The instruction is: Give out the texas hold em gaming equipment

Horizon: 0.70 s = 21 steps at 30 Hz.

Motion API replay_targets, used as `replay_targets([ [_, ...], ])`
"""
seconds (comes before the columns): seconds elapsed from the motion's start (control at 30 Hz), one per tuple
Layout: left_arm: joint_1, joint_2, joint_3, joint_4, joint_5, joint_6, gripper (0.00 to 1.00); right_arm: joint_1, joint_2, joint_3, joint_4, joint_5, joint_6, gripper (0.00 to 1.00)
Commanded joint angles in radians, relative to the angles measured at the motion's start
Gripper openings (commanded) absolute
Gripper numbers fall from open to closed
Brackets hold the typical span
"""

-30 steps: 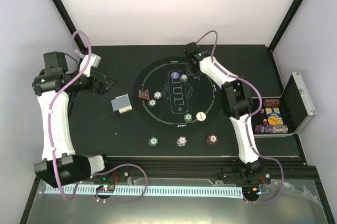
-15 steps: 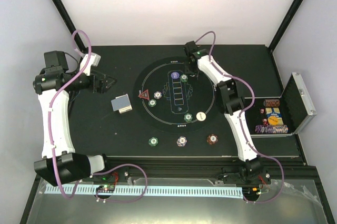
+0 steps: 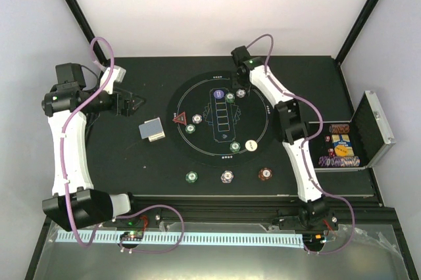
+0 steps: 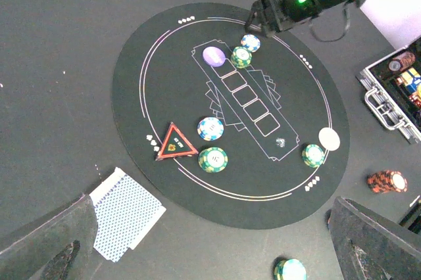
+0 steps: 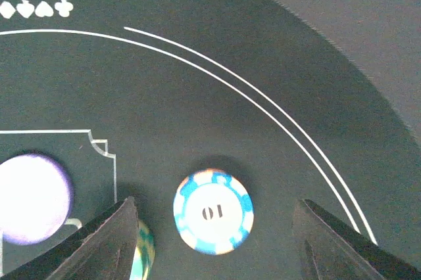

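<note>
While the round black felt mat (image 4: 164, 89) is lying beneath it, the right pincer (image 5: 214, 204), set narrower a second ago, is spreading to part-open and gripping nothing. The pale purple round disc (image 5: 33, 198) is sitting well outside one finger, and the blue-and-white striped chip marked 10 (image 5: 213, 212) is lying flat between the fingers, touching neither. That is looking like a completed placement. The left pincer (image 3: 135, 104) is hanging wide open, empty.
</note>
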Motion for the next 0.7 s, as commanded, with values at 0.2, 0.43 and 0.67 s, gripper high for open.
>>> replay_targets([
  [0.2, 0.007, -0.022, 0.002, 0.008, -0.004, -0.005, 0.99, 0.082, -0.612, -0.531, 0.099, 0.032, 0.013, 0.69],
  [0.43, 0.01, -0.046, -0.018, -0.009, -0.013, 0.018, 0.99, 0.378, -1.012, -1.123, 0.211, 0.078, 0.169, 0.77],
  [0.67, 0.01, -0.061, -0.018, -0.015, -0.003, 0.018, 0.99, 0.621, -1.138, -1.419, 0.276, 0.023, 0.36, 0.81],
])
